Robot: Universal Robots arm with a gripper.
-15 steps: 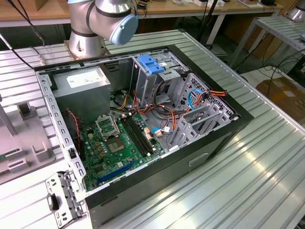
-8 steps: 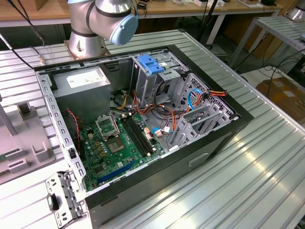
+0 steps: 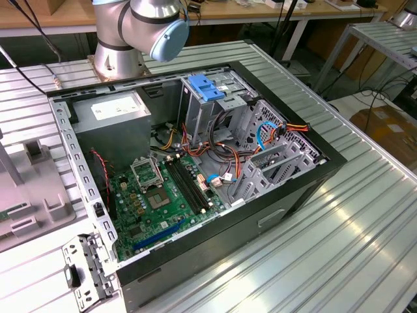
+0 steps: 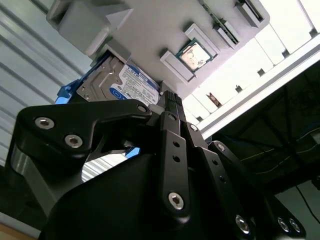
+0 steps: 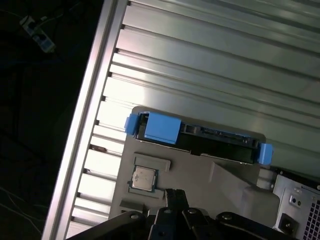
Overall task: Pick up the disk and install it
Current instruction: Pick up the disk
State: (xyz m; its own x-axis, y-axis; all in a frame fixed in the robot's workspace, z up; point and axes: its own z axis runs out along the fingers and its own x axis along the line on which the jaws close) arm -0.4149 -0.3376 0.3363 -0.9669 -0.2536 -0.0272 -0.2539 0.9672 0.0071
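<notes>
Quick notes on this one. The disk (image 4: 120, 82) wasn't picked up yet. It stood on edge in a slot of the grey fixture (image 4: 150, 30), label side showing in the second wrist view and its blue side rails poking out at both ends in the first wrist view (image 5: 215, 142). A bare processor chip (image 4: 192, 55) sat in its own recess of the same fixture, just beside the slot.

The pincer (image 4: 170, 97) hung near the fixture with its fingers pressed together and nothing between them, not even the disk as far as I could tell.

In the exterior view the open computer case (image 3: 260, 215) lay on the ribbed tabletop (image 3: 352, 248), with the fixture (image 3: 32, 195) off at about 9 o'clock from it. A bare blue bracket (image 3: 205, 88) sat at roughly 12 o'clock inside the case, and the power supply (image 3: 114, 114) at about 10.

My worries from here:
- A pincer that comes down unspread would jab the disk's top edge or the fixture.
- A sloppy approach could clip that chip.
- Grabbing by the plastic rails looks risky, since they'd probably flex and the disk could tilt or jam in the slot.
- The loose cables (image 3: 228, 156) around the drive cage could snag the disk on the way in.
</notes>
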